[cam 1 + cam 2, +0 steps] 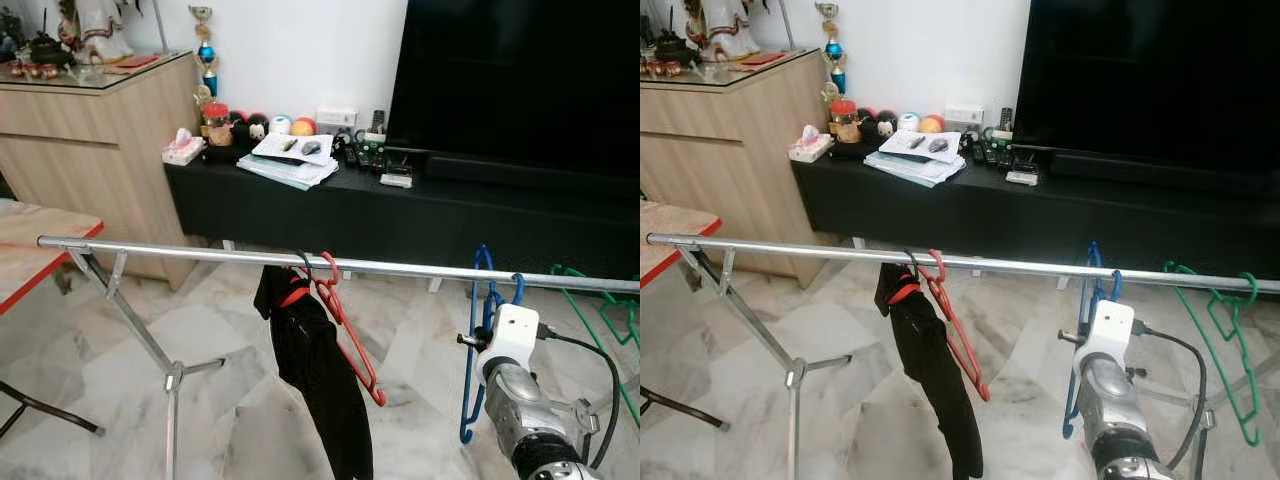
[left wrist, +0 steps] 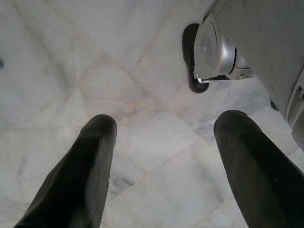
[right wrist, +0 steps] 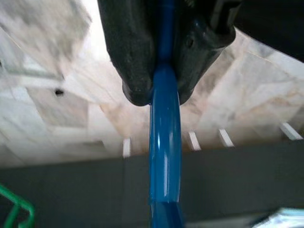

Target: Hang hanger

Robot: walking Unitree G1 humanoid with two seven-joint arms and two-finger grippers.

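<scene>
Item: blue hanger [image 1: 472, 350], hook in front of the metal rail [image 1: 200, 250], not yet over it, between the red hanger [image 1: 345, 325] and the green hanger [image 1: 1220, 350]. My right gripper [image 3: 159, 92] is clamped on it; hooking it over the rail and release remain. My left gripper [image 2: 161, 137] hangs idle, fingers apart.

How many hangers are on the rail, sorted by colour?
Red hanger: 1
Black hanger: 1, carrying a black garment
Blue hanger: 0, one still clamped in the right gripper
Green hanger: 1
Total on the rail: 3
</scene>
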